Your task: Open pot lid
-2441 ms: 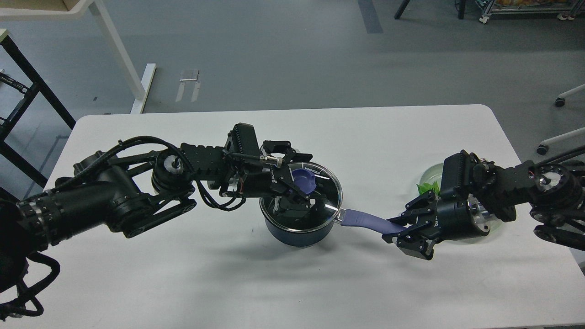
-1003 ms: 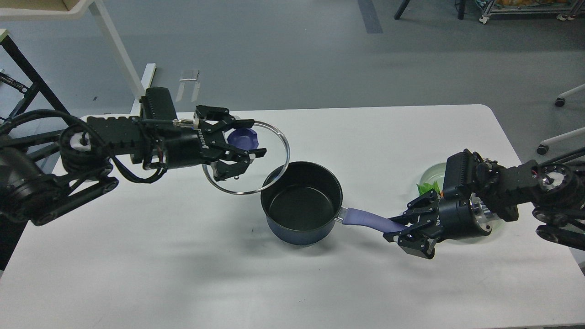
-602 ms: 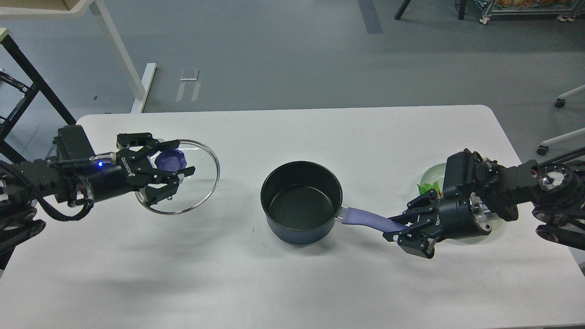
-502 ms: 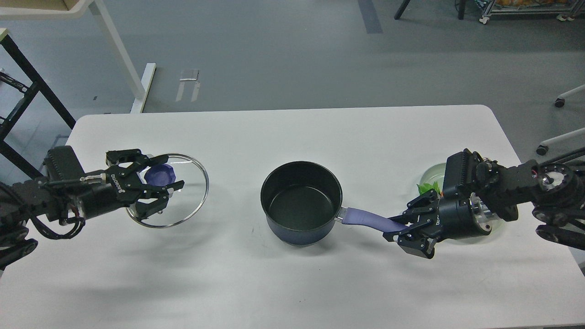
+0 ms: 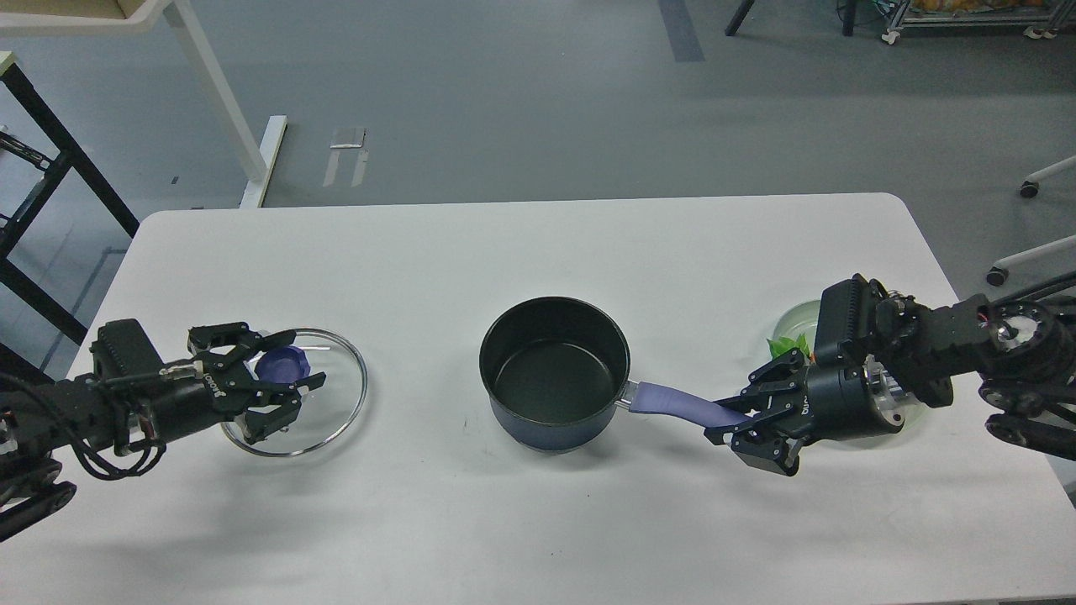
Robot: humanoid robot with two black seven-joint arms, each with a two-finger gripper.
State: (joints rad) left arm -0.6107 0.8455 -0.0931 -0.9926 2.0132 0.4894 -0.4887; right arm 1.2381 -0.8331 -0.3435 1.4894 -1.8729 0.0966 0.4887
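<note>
The pot (image 5: 555, 374) stands uncovered at the table's middle, its black inside bare. Its purple-blue handle (image 5: 672, 405) points right. My right gripper (image 5: 741, 422) is shut on the far end of that handle. The lid (image 5: 332, 399), clear glass with a steel rim, is at the table's front left, well apart from the pot. My left gripper (image 5: 286, 376) is shut on the lid's purple-blue knob (image 5: 282, 366). The lid is level and low; I cannot tell whether it touches the table.
A pale green glass plate (image 5: 790, 321) with a green leafy item (image 5: 786, 344) sits behind my right wrist. The white table (image 5: 538, 252) ends close to my left arm. A white table leg (image 5: 218, 92) and black frame (image 5: 50, 151) stand on the floor at the back left.
My left gripper lifted the lid off the pot, carried it left and lowered it to the table's front left. The right gripper and the pot have not moved.
</note>
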